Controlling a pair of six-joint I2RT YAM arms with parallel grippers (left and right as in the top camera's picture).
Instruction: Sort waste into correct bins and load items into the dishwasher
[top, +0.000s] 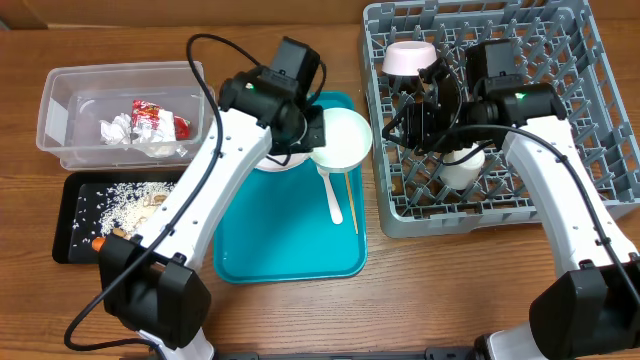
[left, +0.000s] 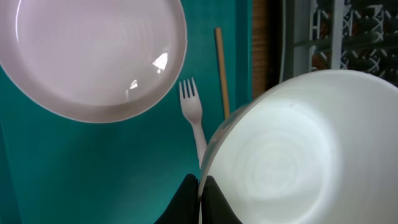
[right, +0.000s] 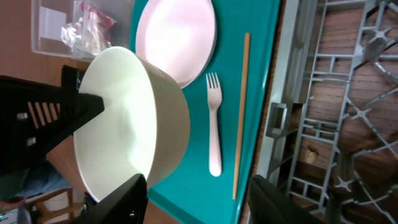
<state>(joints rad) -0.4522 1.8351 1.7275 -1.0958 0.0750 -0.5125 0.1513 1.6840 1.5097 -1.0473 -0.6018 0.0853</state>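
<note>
My left gripper (top: 314, 136) is shut on the rim of a white bowl (top: 342, 140) and holds it above the right part of the teal tray (top: 290, 250). The left wrist view shows the jaws (left: 200, 199) pinching the bowl's rim (left: 298, 149). A white plate (left: 93, 56), a white fork (left: 193, 118) and a wooden chopstick (left: 222, 68) lie on the tray. My right gripper (top: 400, 122) is open and empty over the left edge of the grey dish rack (top: 590, 110), facing the held bowl (right: 130, 118). Another bowl (top: 410, 57) and a small cup (top: 462, 166) sit in the rack.
A clear tub (top: 60, 110) at the far left holds a crumpled napkin (top: 118, 128) and a red wrapper (top: 157, 120). In front of it, a black tray (top: 68, 235) holds rice scraps (top: 130, 195) and a small carrot (top: 100, 242).
</note>
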